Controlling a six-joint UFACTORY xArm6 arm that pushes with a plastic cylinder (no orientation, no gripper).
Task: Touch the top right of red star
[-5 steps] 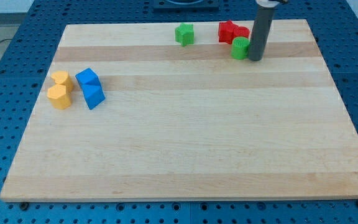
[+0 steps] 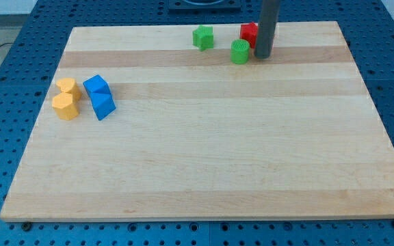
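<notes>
The red star (image 2: 249,32) lies near the board's top edge, right of centre; the rod hides most of its right part. A second red block seen earlier is hidden behind the rod. My tip (image 2: 263,55) rests on the board at the red star's lower right, touching or nearly touching it. A green cylinder (image 2: 239,51) stands just left of my tip, below the red star. A green star-like block (image 2: 202,37) lies further left.
Two yellow blocks (image 2: 66,99) and two blue blocks (image 2: 100,96) sit grouped at the view's left. The wooden board (image 2: 204,157) lies on a blue perforated table (image 2: 5,102).
My tip moved left and slightly up. The green cylinder was pushed left by about 35 pixels. The rod now covers the right red block.
</notes>
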